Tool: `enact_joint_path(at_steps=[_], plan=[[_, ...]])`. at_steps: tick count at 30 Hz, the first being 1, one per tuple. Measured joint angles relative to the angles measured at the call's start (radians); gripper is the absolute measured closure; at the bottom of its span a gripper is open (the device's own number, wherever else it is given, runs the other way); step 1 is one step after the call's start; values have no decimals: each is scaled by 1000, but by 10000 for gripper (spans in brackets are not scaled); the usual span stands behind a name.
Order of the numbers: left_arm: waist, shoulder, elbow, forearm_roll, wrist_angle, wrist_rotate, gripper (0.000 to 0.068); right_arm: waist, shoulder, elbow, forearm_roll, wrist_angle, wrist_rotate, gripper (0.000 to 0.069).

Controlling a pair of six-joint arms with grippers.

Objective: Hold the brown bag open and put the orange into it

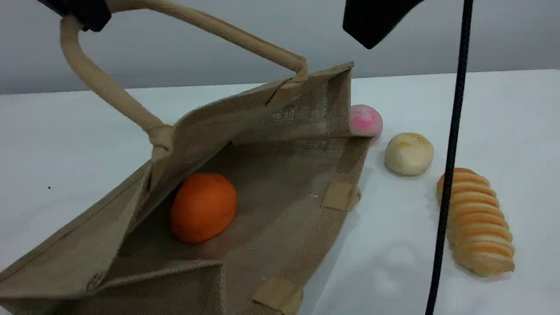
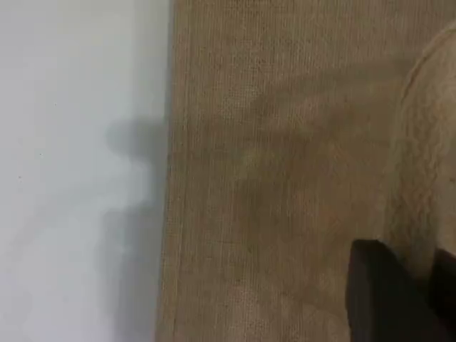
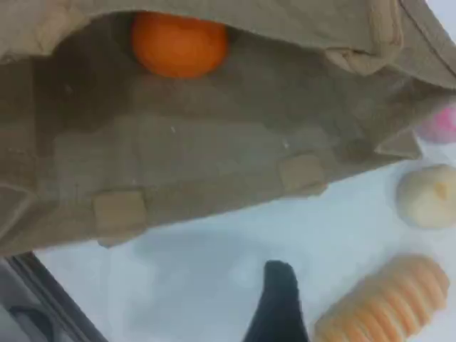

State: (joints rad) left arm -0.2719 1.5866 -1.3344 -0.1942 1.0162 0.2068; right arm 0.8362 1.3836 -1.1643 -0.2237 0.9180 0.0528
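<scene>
Orange (image 1: 202, 207): lies inside the brown bag (image 1: 280, 144), resting on the lower wall just inside the mouth. Left pincer (image 1: 81, 13) is pressed together on the upper rope handle (image 1: 105, 89), lifting it so the mouth gapes. Right pincer (image 1: 372, 22) hangs spread and empty above the table (image 1: 481, 109), near the bun (image 1: 409, 153) and loaf (image 1: 477, 221). Judgement: the fruit looks light, firm and apt to roll; take it across its round middle. The jute is limp, so it is best taken by the handle.
</scene>
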Motion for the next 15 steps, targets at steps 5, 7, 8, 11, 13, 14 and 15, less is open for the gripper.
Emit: enact_joint_path(at_steps=[5, 7, 8, 11, 13, 14, 15], plan=[[0, 0, 0, 40, 41, 0, 455, 0, 0, 0, -42, 19, 17, 202], [0, 0, 0, 40, 47, 0, 389, 0, 0, 0, -64, 28, 30, 202], [0, 0, 0, 40, 53, 0, 354, 0, 0, 0, -74, 33, 32, 202], [0, -3, 0, 40, 59, 0, 276, 0, -14, 0, -105, 56, 37, 202], [0, -6, 0, 40, 73, -1, 246, 0, -37, 0, -131, 84, 45, 202], [0, -6, 0, 40, 82, -1, 239, 0, -54, 0, -142, 99, 46, 202], [0, -6, 0, 40, 82, -1, 234, 0, -70, 0, -158, 107, 48, 202]])
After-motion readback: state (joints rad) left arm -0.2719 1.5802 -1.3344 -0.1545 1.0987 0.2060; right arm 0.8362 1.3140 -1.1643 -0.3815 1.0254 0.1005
